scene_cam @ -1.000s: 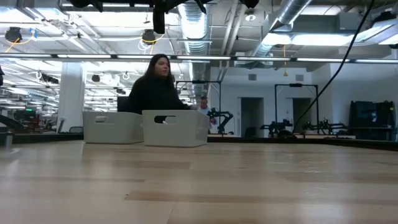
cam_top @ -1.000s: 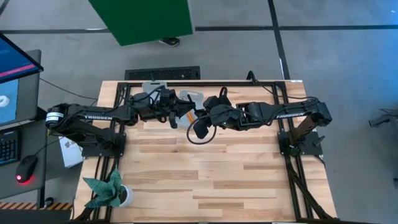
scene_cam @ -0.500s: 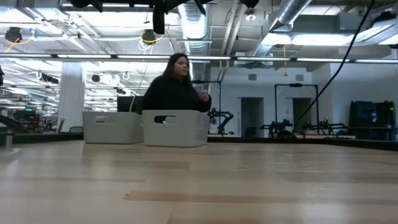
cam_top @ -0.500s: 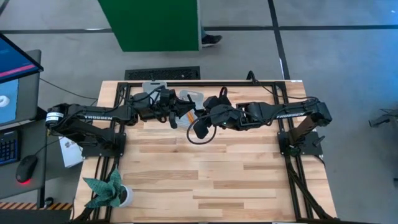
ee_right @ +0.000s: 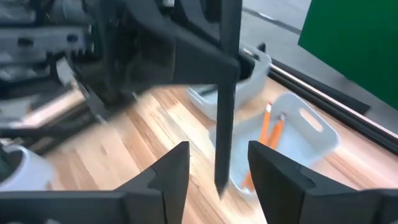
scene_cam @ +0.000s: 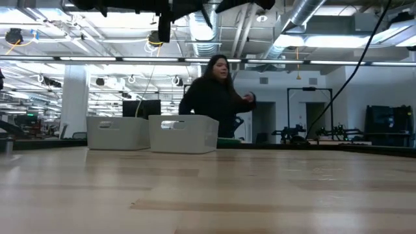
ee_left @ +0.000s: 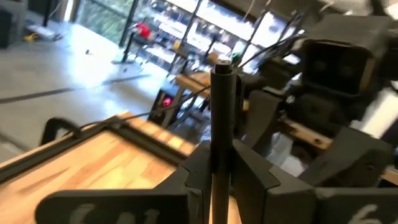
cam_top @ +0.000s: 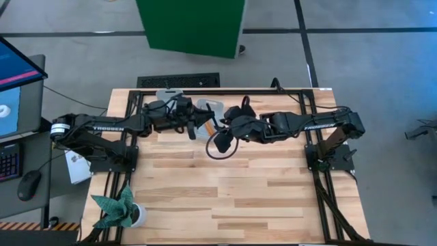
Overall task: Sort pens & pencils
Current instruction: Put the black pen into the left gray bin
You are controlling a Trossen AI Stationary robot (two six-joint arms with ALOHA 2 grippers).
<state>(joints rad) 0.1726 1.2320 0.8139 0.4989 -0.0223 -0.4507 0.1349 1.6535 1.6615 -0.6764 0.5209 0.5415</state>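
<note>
Between your left gripper's [ee_left: 221,171] closed fingers stands one thin black pen [ee_left: 221,124], upright. Your right gripper [ee_right: 217,165] hangs open just beside it, touching nothing. Beyond its fingers, two slim orange pencils [ee_right: 268,134] lie in one pale grey plastic bin [ee_right: 314,134].

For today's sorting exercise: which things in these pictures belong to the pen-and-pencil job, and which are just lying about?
Part of the job:
pen, clamped in the left gripper
pencils lying in a bin
second bin beside it
right gripper, open around the pen's tip

Just lying about:
plant
mouse
person beyond the table
</note>
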